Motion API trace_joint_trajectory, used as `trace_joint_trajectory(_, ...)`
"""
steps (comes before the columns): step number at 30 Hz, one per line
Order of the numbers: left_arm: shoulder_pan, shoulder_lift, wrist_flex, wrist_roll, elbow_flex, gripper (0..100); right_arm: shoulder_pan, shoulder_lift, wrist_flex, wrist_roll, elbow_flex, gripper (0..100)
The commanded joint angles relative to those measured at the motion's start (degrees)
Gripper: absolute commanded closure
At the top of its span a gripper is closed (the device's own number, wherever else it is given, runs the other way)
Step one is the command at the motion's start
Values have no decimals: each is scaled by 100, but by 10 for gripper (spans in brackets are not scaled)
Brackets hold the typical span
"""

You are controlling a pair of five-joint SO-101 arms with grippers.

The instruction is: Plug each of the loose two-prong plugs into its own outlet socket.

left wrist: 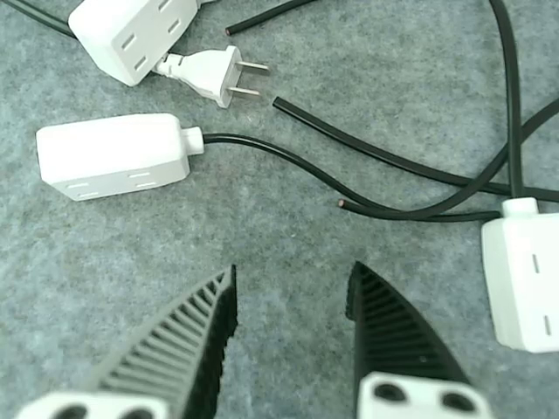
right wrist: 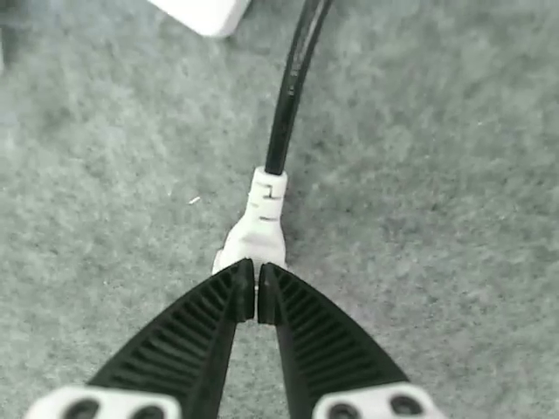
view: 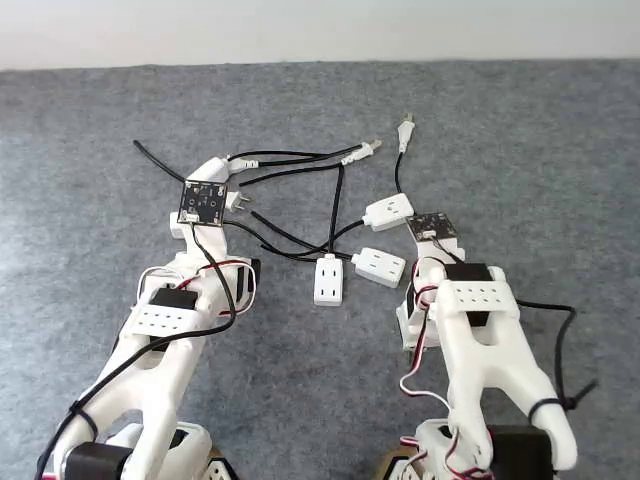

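Right wrist view: my right gripper (right wrist: 256, 292) is shut and empty just over one plug (right wrist: 260, 229). My left gripper (left wrist: 293, 301) stands open and empty. I judge one plug inserted already.

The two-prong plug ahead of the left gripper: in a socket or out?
Out. The plug lies on the grey mat, both prongs bare and pointing away from the nearest socket.

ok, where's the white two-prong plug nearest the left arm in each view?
High view: white two-prong plug, right of the left arm's black camera board.
Left wrist view: plug beyond the open jaws, beside the farthest white outlet block.
Right wrist view: not it; shut, empty jaws are over a different, black-corded plug.
Shared landmark: white outlet block on a black cord.
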Motion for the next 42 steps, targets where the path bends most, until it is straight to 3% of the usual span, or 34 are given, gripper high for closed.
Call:
trace_joint_trajectory(1, 26, -167, -123, -26, -31, 808, -145, 4, 92, 62, -167, 989)
trace_joint_trajectory(21, 26, -167, -123, -26, -31, 808, -259, -822, 312, 53, -624, 981)
trace_joint_trajectory(26, 26, -167, -123, -26, -31, 808, -268, -813, 242, 53, -765, 872)
trace_joint_trajectory(29, 26, -167, -123, -26, -31, 808, -268, -804, 75, 53, -774, 875)
trace_joint_trajectory(42, -97, -167, -334, -26, -13, 808, -259, 1358, -119, 62, -1881, 893)
